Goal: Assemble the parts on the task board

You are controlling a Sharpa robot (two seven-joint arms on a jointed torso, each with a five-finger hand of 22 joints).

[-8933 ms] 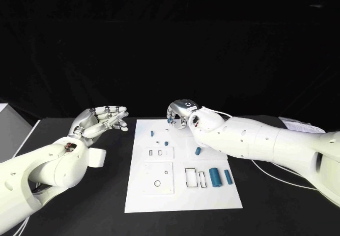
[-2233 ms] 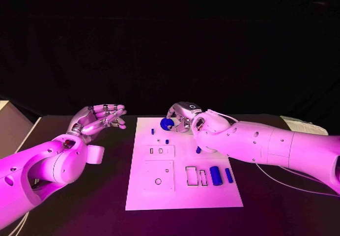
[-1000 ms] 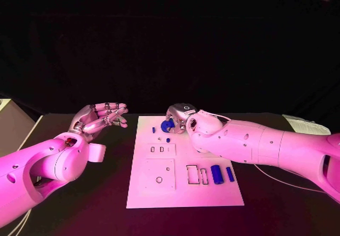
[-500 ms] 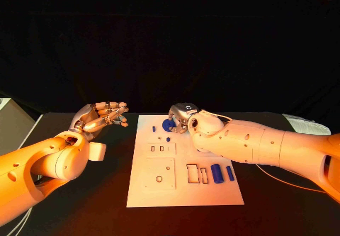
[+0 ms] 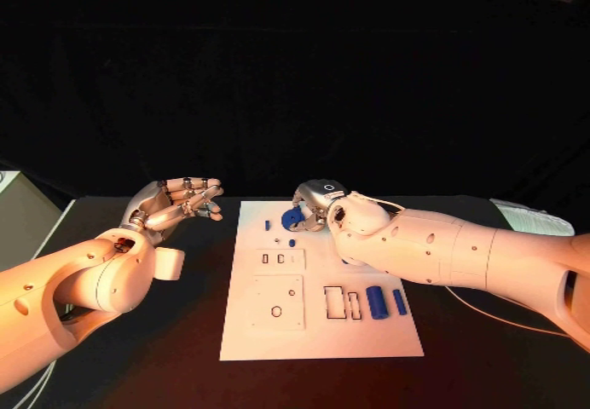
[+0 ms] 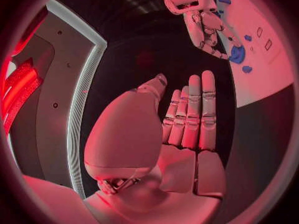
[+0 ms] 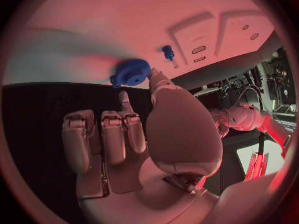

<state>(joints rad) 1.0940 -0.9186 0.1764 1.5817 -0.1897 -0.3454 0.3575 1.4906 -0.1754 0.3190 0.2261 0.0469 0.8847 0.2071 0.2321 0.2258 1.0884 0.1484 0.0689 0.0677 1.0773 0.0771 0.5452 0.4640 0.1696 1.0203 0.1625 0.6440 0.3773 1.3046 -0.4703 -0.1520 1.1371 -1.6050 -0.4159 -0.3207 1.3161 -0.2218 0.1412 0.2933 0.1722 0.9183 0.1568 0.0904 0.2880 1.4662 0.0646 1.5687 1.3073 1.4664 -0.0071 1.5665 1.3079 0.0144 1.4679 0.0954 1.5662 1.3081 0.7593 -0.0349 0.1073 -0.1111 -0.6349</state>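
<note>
Parts point(image 5: 375, 302) — several, mostly blue

White task board point(image 5: 314, 332) lies flat mid-counter w/ rectangular slots & round holes. Blue gear-like part point(image 5: 292, 218) sits at far end, pinched by right robot hand point(image 5: 317, 203). Two blue cylinders point(image 5: 376, 302) lie side by side nr right edge; small blue pegs point(image 5: 267, 226) stand nr far end.

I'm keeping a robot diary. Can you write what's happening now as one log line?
right hand: holds blue gear at board's far end | left hand: open, off the board | two blue bars lying on board
</note>
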